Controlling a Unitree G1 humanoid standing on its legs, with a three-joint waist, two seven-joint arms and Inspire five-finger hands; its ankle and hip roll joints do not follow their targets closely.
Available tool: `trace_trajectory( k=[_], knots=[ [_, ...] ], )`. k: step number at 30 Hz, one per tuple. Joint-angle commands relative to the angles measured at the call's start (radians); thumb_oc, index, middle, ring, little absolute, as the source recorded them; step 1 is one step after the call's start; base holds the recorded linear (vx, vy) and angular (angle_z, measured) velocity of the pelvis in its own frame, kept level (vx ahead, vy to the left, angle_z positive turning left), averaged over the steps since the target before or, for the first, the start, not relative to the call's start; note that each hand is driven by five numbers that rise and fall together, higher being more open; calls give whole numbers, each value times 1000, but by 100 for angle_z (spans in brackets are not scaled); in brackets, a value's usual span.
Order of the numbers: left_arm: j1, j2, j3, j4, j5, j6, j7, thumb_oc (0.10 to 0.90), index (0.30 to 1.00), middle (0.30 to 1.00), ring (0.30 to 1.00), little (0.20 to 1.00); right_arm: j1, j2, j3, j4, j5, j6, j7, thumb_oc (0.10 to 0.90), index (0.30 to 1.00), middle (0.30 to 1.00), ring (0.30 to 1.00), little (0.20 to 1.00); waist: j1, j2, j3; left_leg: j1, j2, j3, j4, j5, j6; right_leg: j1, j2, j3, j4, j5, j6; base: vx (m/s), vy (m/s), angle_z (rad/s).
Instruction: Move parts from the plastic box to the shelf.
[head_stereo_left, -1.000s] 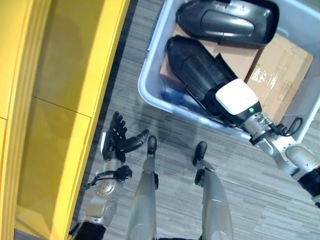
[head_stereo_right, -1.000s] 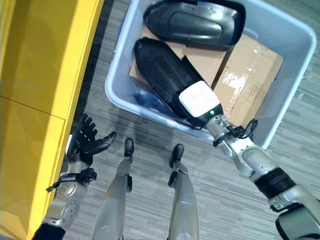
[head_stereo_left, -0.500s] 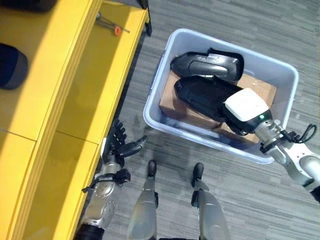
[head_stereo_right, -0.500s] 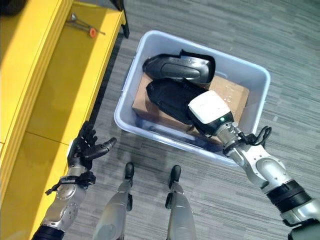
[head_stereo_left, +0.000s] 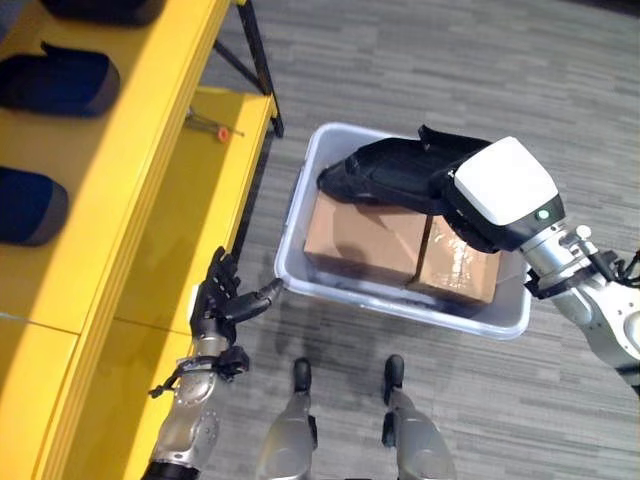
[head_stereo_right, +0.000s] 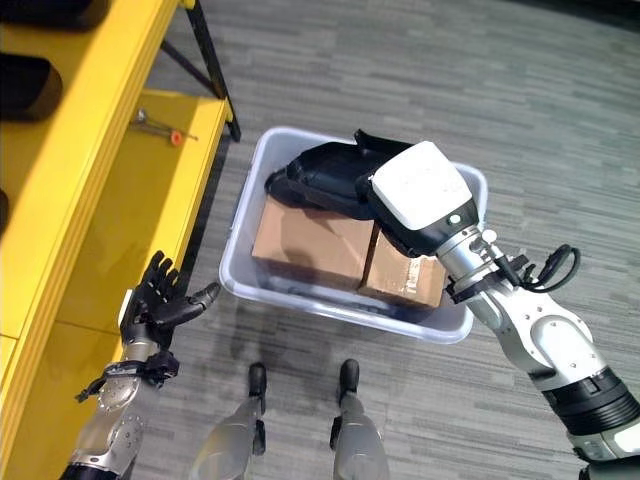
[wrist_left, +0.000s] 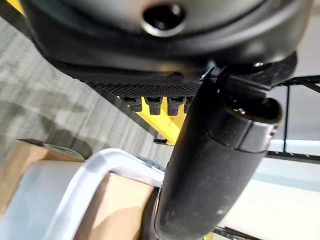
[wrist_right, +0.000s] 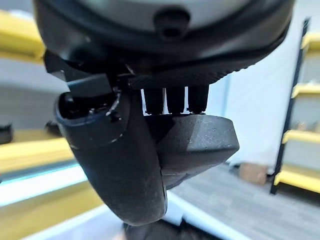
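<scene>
The right hand (wrist_right: 125, 150) had its thumb and fingers clamped on a black part (head_stereo_left: 385, 175), holding it over the far side of the plastic box (head_stereo_left: 400, 300). Two cardboard boxes (head_stereo_left: 365, 235) sat side by side in the box right under the part. The left hand (head_stereo_left: 222, 300) hung with fingers spread, holding nothing, between the box's near corner and the yellow shelf (head_stereo_left: 150, 200). More dark parts (head_stereo_left: 60, 80) lay on the shelf's upper level, and a small tool (head_stereo_left: 215, 128) lay on the lower one.
</scene>
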Motion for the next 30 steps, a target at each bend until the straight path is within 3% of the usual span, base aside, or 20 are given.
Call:
trace_trajectory(
  k=[1, 7, 10, 12, 16, 18, 20, 22, 23, 24, 26, 27, 28, 30],
  knots=[
    [37, 13, -6, -14, 68, -58, -33, 900, 1000, 1000, 1000, 1000, -15, 21, -15, -83, 31, -20, -113, 400, 300, 300, 300, 300, 10, -25, -235, 24, 63, -8, 20, -35, -18, 7, -59, 42, 114, -116, 63, 93, -35, -27],
    [81, -1, 6, -6, 65, -52, -39, 900, 1000, 1000, 1000, 1000, -12, 58, 9, -82, 41, -33, -118, 400, 300, 300, 300, 300, 10, -10, -271, 61, 93, 3, 14, -31, -24, 18, -29, 71, 134, -144, 49, 43, -66, -17],
    [103, -7, 18, -6, 64, -52, -42, 900, 1000, 1000, 1000, 1000, -21, 58, 23, -83, 44, -44, -123, 400, 300, 300, 300, 300, 10, 2, -282, 61, 126, -2, 16, -7, -38, 23, 5, 78, 144, -165, 31, -20, -162, -4],
    [116, -16, 23, -4, 51, -54, -36, 900, 1000, 1000, 1000, 1000, -49, 53, 40, -87, 60, -53, -140, 400, 300, 300, 300, 300, 18, 15, -277, 41, 165, -19, 30, 49, -57, 28, 49, 73, 144, -181, 6, -88, -246, -3],
    [129, -28, 26, -7, 47, -52, -31, 900, 1000, 1000, 1000, 1000, -55, 49, 35, -83, 72, -58, -162, 400, 300, 300, 300, 300, 26, 31, -259, 9, 189, -48, 32, 111, -79, 25, 79, 37, 150, -196, -17, -94, -143, 8],
    [124, -30, 20, -1, 44, -54, -32, 900, 1000, 1000, 1000, 1000, -35, 35, 8, -75, 68, -47, -170, 400, 300, 300, 300, 300, 32, 40, -232, -37, 186, -48, 18, 165, -86, 13, 68, -26, 181, -213, -28, -213, -126, 56],
    [113, -24, 12, 1, 45, -59, -37, 900, 1000, 1000, 1000, 1000, -17, 26, -15, -72, 60, -34, -179, 400, 300, 300, 300, 300, 30, 37, -216, -66, 176, -18, 41, 176, -79, 0, 46, -61, 202, -210, -29, -177, -57, 107],
    [97, -12, 2, -1, 41, -64, -46, 900, 1000, 1000, 1000, 1000, 0, 28, -37, -74, 62, -27, -193, 400, 300, 300, 300, 300, 14, 19, -210, -53, 184, 27, 156, 104, -64, -26, 7, -93, 239, -211, -30, -155, -54, 65],
    [95, -11, 1, 0, 40, -64, -47, 900, 1000, 1000, 1000, 1000, 2, 29, -40, -75, 61, -27, -192, 400, 300, 300, 300, 300, 14, 19, -212, -62, 184, 25, 161, 104, -62, -31, 7, -94, 238, -207, -31, -169, -45, 90],
    [83, -9, -8, -13, 34, -66, -53, 900, 1000, 1000, 1000, 1000, 23, 36, -59, -79, 61, -23, -208, 400, 300, 300, 300, 300, -3, 10, -217, -33, 208, 53, 282, 48, -54, -43, -22, -129, 253, -202, -39, -176, -34, 97],
    [63, -5, -19, -16, 26, -61, -52, 900, 1000, 1000, 1000, 1000, 38, 42, -79, -76, 52, -14, -220, 400, 300, 300, 300, 300, -25, 9, -222, 12, 251, 77, 409, 35, -52, -62, -48, -178, 291, -210, -49, -161, 66, 86],
    [55, -2, -26, -29, 30, -55, -52, 900, 1000, 1000, 1000, 1000, 89, 62, -122, -83, 48, -3, -221, 400, 300, 300, 300, 300, -47, 23, -237, 69, 215, 57, 333, -36, -58, -76, -74, -204, 326, -206, -25, -50, 158, 105],
    [55, -1, -28, -29, 30, -54, -51, 900, 1000, 1000, 1000, 1000, 94, 62, -126, -86, 48, -3, -220, 400, 300, 300, 300, 300, -47, 21, -237, 71, 212, 56, 330, -35, -57, -75, -77, -205, 327, -207, -24, 10, 192, 121],
    [52, -2, -37, -38, 26, -48, -58, 900, 1000, 1000, 1000, 1000, 133, 75, -176, -112, 47, -4, -228, 400, 300, 300, 300, 300, -71, 38, -266, 130, 203, 130, 204, -115, -49, -76, -108, -221, 348, -203, 0, 49, 203, 80]
  ],
)
